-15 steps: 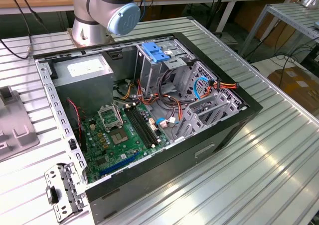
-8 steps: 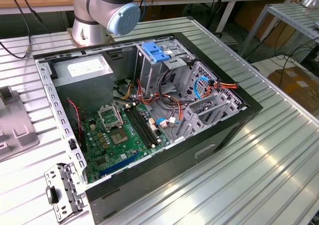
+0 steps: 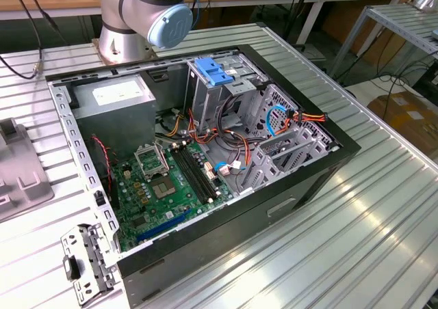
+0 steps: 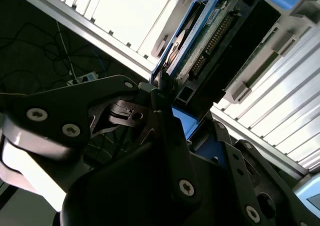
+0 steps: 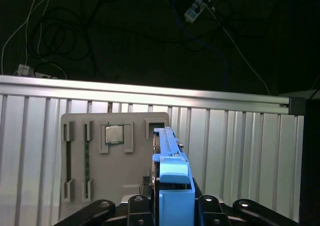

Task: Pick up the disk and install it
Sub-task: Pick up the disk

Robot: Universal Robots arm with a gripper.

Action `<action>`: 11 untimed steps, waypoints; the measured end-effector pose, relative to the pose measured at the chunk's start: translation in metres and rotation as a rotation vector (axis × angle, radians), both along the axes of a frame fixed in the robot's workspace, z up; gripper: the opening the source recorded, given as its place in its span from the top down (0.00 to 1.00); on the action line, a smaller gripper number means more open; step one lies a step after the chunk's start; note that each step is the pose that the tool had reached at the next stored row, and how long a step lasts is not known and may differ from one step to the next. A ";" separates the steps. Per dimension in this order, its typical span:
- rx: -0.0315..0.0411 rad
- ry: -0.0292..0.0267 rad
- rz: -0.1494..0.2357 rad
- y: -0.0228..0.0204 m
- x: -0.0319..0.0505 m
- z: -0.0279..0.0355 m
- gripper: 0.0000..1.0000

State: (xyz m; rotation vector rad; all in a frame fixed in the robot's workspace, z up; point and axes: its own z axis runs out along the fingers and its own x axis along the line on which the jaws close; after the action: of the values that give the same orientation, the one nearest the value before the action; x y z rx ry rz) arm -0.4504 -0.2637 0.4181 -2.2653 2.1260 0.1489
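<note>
The disk [image 5: 166, 142] stands on edge, a thin metal slab with blue plastic rails, and my gripper [image 5: 172, 198] is shut on it with a black finger on each flat side. In the second wrist view the disk [image 4: 215, 33] shows its green circuit board and connector row, with my gripper [image 4: 167, 93] clamped on its near end. It hangs over the grey parts holder [image 5: 90, 161] on the ribbed metal table. The open computer case [image 3: 205, 158] lies on its side in the exterior view, with a metal drive cage [image 3: 226, 90] at its back.
A blue latch handle [image 3: 209, 71] tops the drive cage, beside a grey power-supply box [image 3: 116, 97]. The green motherboard [image 3: 168, 186] and loose cables fill the case floor. The holder carries a processor chip [image 5: 114, 134]. A metal bracket [image 3: 85, 261] lies near the case's front corner.
</note>
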 end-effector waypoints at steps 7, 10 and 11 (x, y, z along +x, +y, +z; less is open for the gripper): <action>0.0000 0.0000 0.000 0.0000 0.0000 0.0087 0.63; -0.0001 0.0000 0.000 0.0000 0.0000 0.0132 0.63; 0.0000 0.0000 0.000 0.0000 0.0000 0.0142 0.63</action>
State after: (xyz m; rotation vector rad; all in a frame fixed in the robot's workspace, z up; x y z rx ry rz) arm -0.4504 -0.2637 0.4323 -2.2652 2.1260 0.1488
